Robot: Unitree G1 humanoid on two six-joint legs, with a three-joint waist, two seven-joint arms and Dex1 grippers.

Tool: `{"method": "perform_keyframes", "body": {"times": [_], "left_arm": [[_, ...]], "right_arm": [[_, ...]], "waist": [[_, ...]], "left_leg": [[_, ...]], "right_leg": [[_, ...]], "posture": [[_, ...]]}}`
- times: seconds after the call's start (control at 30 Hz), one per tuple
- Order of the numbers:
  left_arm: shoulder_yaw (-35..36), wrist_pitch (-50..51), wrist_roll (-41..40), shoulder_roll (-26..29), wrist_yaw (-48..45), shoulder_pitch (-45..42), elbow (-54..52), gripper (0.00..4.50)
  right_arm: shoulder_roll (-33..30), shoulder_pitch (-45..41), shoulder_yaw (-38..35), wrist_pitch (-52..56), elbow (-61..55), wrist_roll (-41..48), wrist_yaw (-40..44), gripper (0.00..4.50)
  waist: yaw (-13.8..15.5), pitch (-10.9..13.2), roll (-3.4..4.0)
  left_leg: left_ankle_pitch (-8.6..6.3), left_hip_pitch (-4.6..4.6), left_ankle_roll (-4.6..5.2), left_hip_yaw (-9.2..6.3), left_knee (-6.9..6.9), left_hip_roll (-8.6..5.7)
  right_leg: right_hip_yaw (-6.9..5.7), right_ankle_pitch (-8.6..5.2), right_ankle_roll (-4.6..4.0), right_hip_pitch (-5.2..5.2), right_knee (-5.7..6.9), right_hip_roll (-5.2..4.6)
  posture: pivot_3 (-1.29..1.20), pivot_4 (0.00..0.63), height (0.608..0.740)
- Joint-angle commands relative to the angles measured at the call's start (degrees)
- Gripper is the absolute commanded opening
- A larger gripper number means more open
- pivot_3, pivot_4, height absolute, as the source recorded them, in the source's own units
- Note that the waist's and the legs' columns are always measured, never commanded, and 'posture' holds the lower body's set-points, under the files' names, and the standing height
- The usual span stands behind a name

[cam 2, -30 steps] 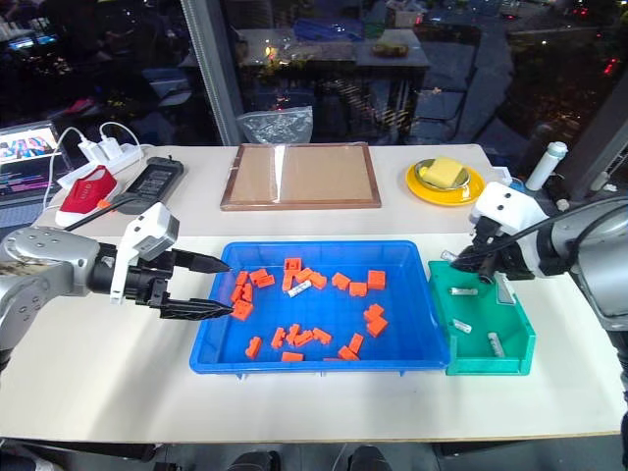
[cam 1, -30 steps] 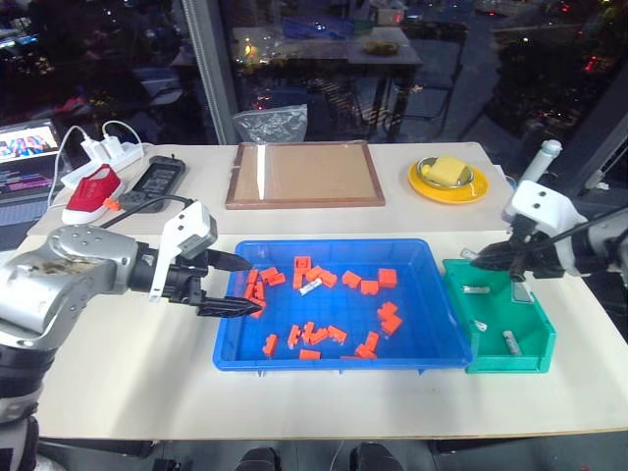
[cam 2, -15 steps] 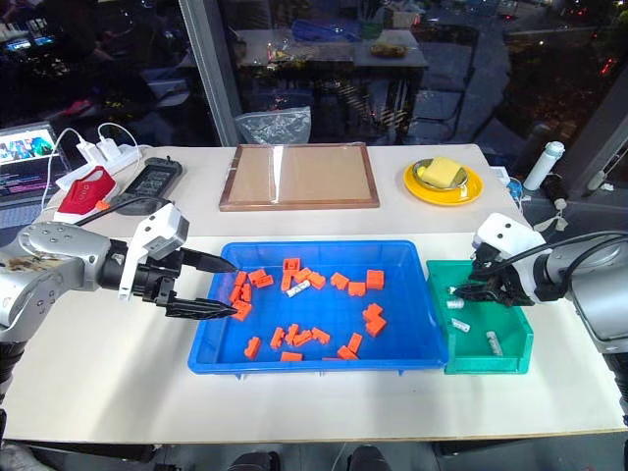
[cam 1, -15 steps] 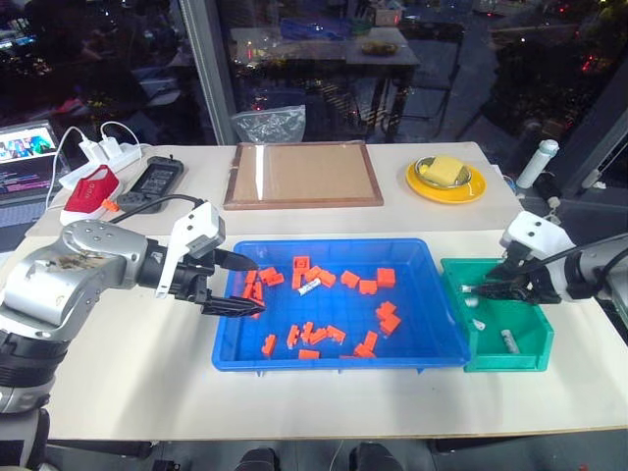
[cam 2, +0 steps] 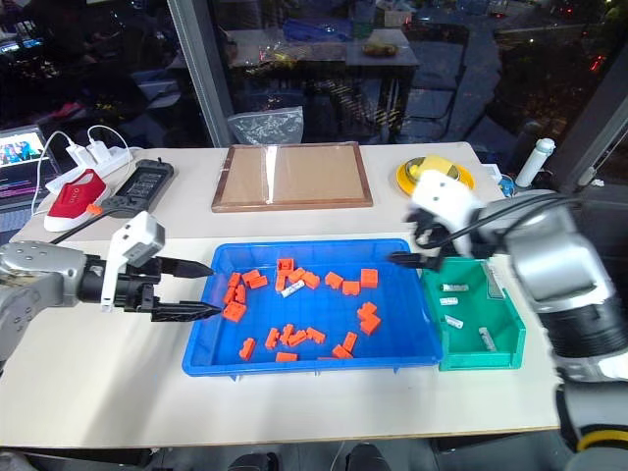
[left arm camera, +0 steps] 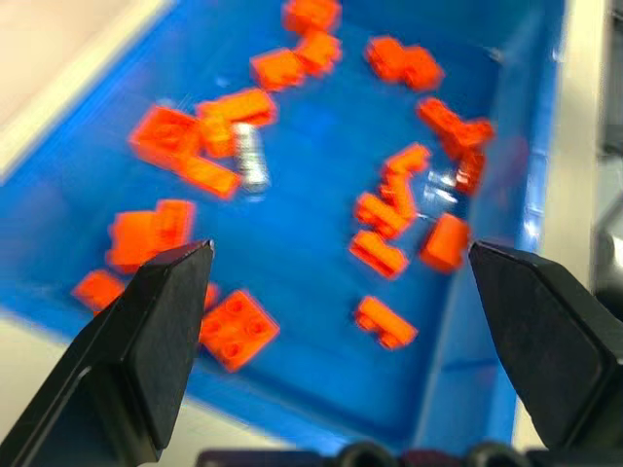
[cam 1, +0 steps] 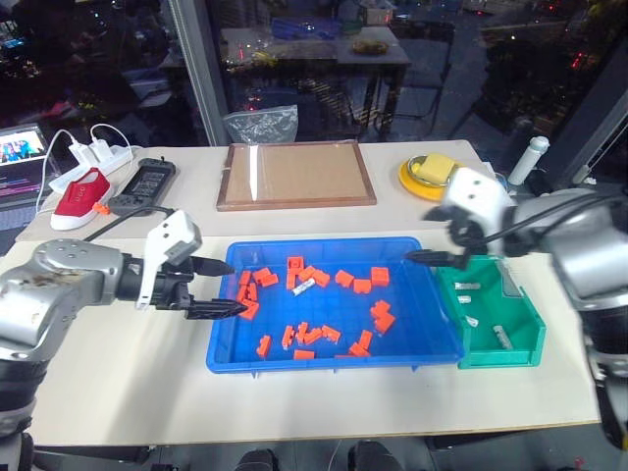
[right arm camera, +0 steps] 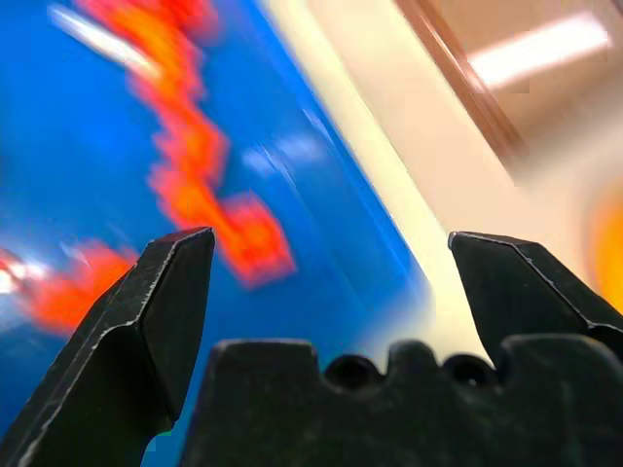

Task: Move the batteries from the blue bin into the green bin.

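The blue bin [cam 1: 334,364] lies mid-table, strewn with orange blocks, and one silver battery [cam 1: 304,287] rests among them near its back; the left wrist view has it too [left arm camera: 251,156]. To its right stands the green bin [cam 1: 518,352] with four batteries [cam 1: 467,287] inside. My left gripper [cam 1: 218,287] hovers at the blue bin's left rim, open and empty, its black fingers [left arm camera: 146,341] spread wide. Over the blue bin's back right corner, beside the green bin, my right gripper [cam 1: 422,250] is open and empty, with blue bin floor [right arm camera: 97,195] under it.
Behind the bins lie a wooden framed board [cam 1: 294,175] and a yellow plate [cam 1: 427,175]. A red shoe [cam 1: 80,196], a black device [cam 1: 149,179], a power strip and a laptop [cam 1: 20,147] crowd the back left. A white bottle [cam 1: 530,157] stands at the back right.
My right gripper has swung left from above the green bin to the blue bin's right rim and opened. The left gripper drew slightly back to the left. The camera view shifted.
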Motion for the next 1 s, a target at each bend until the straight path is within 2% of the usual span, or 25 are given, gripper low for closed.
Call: {"method": "perform_keyframes", "body": {"times": [0.03, 0.13, 0.3, 0.57, 0.7, 1.0], "left_arm": [[5.80, 0.70, -0.81, 1.60, 1.71, 2.89, -3.16, 4.50], [8.58, 2.52, -2.62, 1.62, 3.03, 5.10, -5.87, 4.50], [11.30, 5.24, -6.10, 0.56, 5.02, 6.80, -8.67, 4.50], [13.79, 6.90, -8.86, 1.42, 6.83, 7.66, -9.56, 4.50], [13.80, 6.73, -9.07, 1.70, 6.89, 7.99, -9.74, 4.50], [14.96, 6.93, -9.36, 2.42, 6.97, 9.62, -10.71, 4.50]], "right_arm": [[6.26, -1.70, 2.78, -4.59, 0.90, -1.62, -2.62, 4.48], [7.41, -2.01, 8.43, -0.38, 1.00, -1.25, 2.70, 4.48], [11.83, -2.67, 13.25, 0.29, 5.51, -4.64, 0.27, 4.48], [17.93, -4.47, 13.01, -1.17, 11.90, -5.53, -0.85, 4.48], [22.20, -5.99, 12.89, -5.11, 19.48, -6.88, -3.02, 4.48], [26.68, -7.23, 14.61, -10.67, 28.96, -9.53, -2.14, 4.48]], "waist": [[0.14, -0.01, -0.04], [0.82, -0.01, -0.04], [1.20, -0.01, -0.05], [0.84, -0.02, -0.05], [0.82, -0.01, -0.05], [0.83, -0.01, -0.05]], "left_leg": [[0.00, 0.01, 0.00, -0.01, 0.01, 0.00], [0.00, 0.00, 0.00, -0.03, 0.03, 0.00], [0.00, -0.01, 0.00, -0.02, 0.08, -0.04], [0.00, 0.08, 0.00, -0.02, 0.05, 0.00], [0.00, 0.12, -0.01, -0.01, 0.04, 0.00], [0.00, 0.12, -0.01, -0.01, 0.00, 0.00]], "right_leg": [[-0.02, 0.00, -0.01, 0.01, 0.01, 0.00], [-0.04, 0.00, -0.01, 0.02, 0.02, -0.01], [-0.05, 0.01, -0.01, 0.02, 0.02, -0.05], [-0.05, 0.01, -0.02, -0.01, 0.11, 0.00], [-0.05, 0.02, -0.03, 0.01, 0.12, 0.00], [-0.06, 0.02, -0.04, 0.00, 0.12, 0.00]], "posture": [[0.00, 0.150, 0.740], [0.00, 0.150, 0.740], [0.00, 0.150, 0.740], [0.00, 0.150, 0.740], [0.00, 0.150, 0.740], [0.00, 0.150, 0.740]]}}
